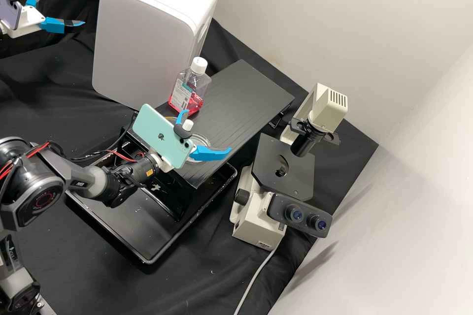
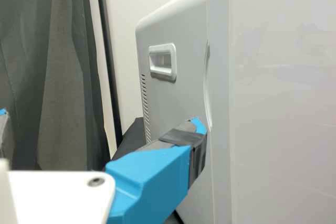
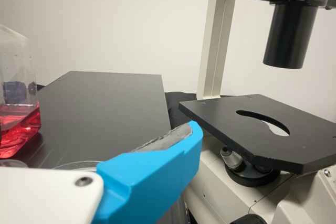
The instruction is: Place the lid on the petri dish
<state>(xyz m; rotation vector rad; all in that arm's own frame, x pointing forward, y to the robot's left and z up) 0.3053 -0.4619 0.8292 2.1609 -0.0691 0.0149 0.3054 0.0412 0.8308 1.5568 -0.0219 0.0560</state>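
Your right gripper (image 1: 209, 129) sits low over the near corner of the raised black platform (image 1: 246, 93). Its two blue fingers are spread apart, one on each side of the petri dish (image 1: 201, 138). The dish is a clear round thing lying flat on that platform, just in front of the bottle of red liquid (image 1: 189, 91). Honestly I can't tell whether the fingers touch the dish. I also can't make out the lid as a separate piece, since it's all clear plastic and the gripper body covers part of it. From the right wrist camera you get one blue finger (image 3: 157, 177) with a bit of clear rim beside it.

Your left gripper (image 1: 63, 7) is well away from all that, up at the far left corner next to the big white box (image 1: 148, 29). Its fingers are apart too and there's nothing between them. The left wrist camera looks straight at the side of that box.

The microscope (image 1: 281, 197) stands to the right of the platform, and a black tray (image 1: 143, 236) lies under the platform's near end.
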